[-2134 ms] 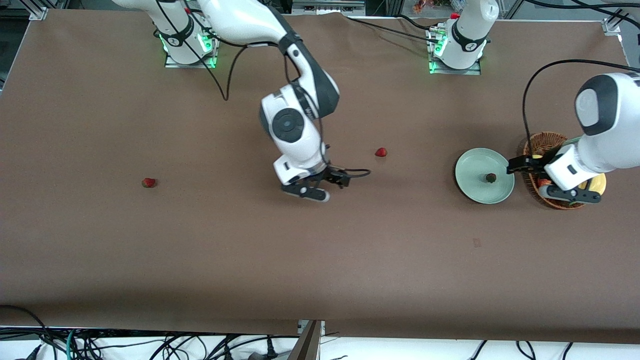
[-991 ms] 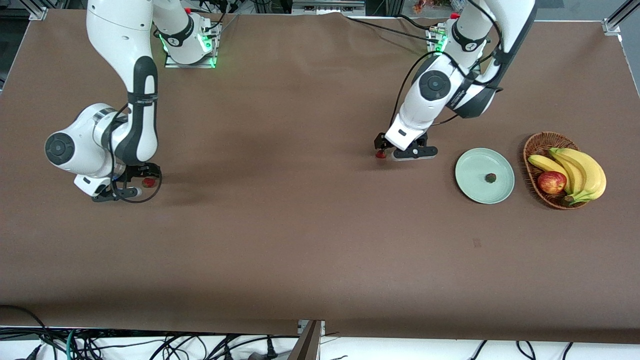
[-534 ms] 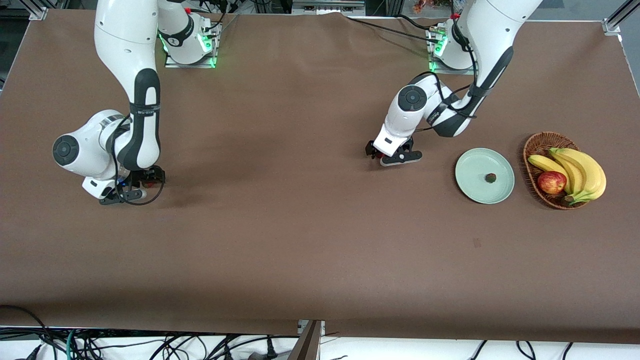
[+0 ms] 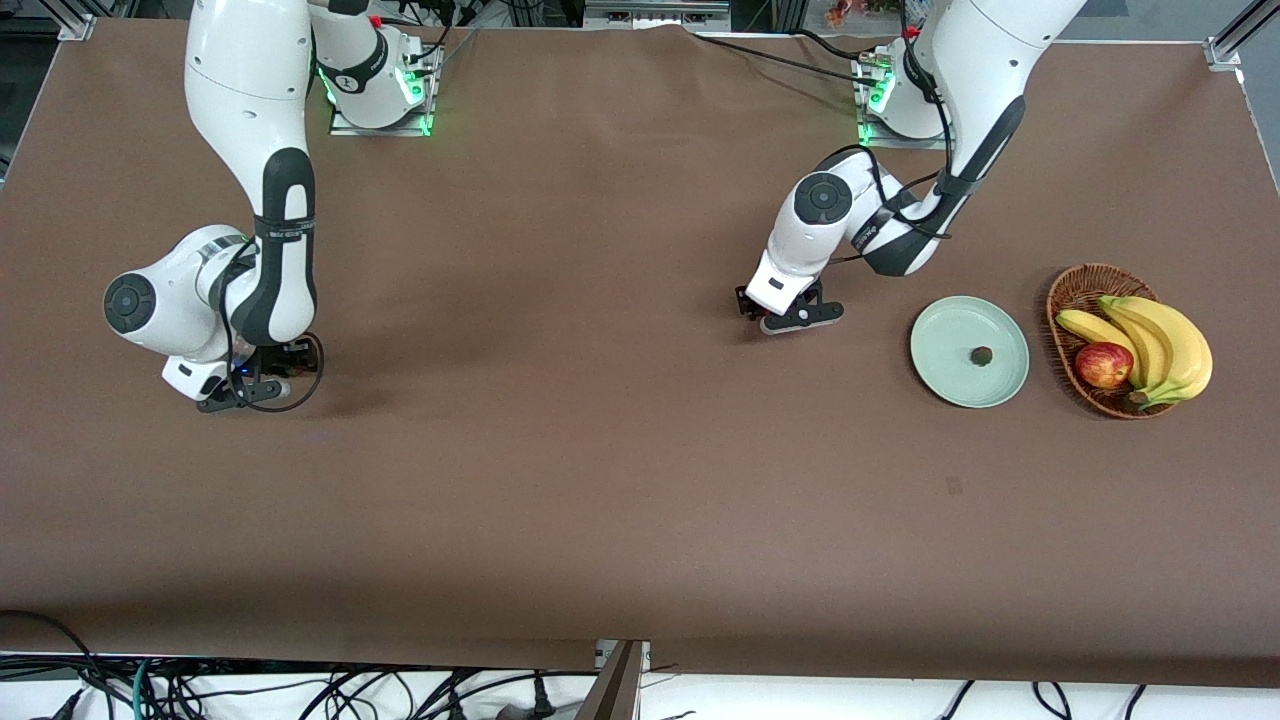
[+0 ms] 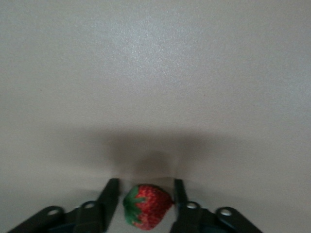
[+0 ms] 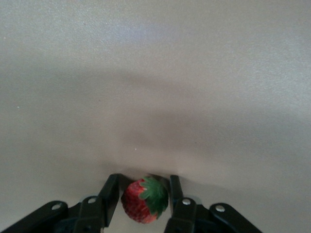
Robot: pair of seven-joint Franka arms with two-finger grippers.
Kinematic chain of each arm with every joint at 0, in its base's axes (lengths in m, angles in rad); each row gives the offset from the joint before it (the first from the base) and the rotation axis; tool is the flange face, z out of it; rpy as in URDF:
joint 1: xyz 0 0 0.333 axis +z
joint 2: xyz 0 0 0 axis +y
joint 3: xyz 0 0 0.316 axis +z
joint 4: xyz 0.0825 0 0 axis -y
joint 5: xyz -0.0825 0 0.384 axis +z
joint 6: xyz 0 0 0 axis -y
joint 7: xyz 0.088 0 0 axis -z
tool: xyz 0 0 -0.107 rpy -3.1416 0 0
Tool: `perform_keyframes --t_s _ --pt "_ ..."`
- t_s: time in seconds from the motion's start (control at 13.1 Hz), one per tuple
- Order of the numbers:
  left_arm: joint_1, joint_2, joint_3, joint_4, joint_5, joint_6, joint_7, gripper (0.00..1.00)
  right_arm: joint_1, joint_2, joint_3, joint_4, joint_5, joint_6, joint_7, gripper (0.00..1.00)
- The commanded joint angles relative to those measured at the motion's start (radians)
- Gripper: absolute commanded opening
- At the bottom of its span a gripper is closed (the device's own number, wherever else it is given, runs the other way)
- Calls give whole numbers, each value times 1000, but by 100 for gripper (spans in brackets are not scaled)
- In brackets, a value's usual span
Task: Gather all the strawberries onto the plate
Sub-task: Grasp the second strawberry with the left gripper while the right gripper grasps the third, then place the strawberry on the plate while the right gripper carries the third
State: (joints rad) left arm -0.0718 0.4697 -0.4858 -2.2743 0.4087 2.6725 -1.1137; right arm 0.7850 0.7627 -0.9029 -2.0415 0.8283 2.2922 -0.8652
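Grips: left gripper (image 5: 144, 201) and right gripper (image 6: 144, 198) fingers each pinch 1 strawberry (image 5: 147, 212) (image 6: 144, 200) on the desk (image 4: 600, 480); shallow tip holds could slip during lift toward plate (image 4: 940, 385).

matt brown tabletop (image 4: 600, 480), woven wicker basket (image 4: 1062, 300)

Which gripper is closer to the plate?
Left. The left gripper is beside the plate, around a strawberry; the right gripper is at the right arm's table end.
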Motion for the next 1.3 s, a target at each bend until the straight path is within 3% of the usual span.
perform_keyframes --t_s 0.0,0.15,0.46,0.61,0.84,0.99,1.22 --pt "0 -8 -11 9 19 -20 -37 22 -7 -17 9 -6 34 -5 -34 32" --pt "1 -14 -14 10 10 -57 -34 21 2 -22 7 -5 34 -5 -31 17" --pt "15 -17 -16 136 -89 -214 39 19 13 -29 7 44 34 -20 -15 15" --pt "32 -51 18 202 -245 -327 238 19 25 -29 4 116 31 -87 21 15" --pt "33 -169 207 207 -422 -457 592 19 54 -25 22 249 31 -134 160 15" --pt "33 -213 333 205 -453 -511 798 19 82 -20 85 329 2 -135 387 15" --pt "35 -206 499 203 -453 -519 1068 19 105 -20 200 424 -6 -134 674 16"
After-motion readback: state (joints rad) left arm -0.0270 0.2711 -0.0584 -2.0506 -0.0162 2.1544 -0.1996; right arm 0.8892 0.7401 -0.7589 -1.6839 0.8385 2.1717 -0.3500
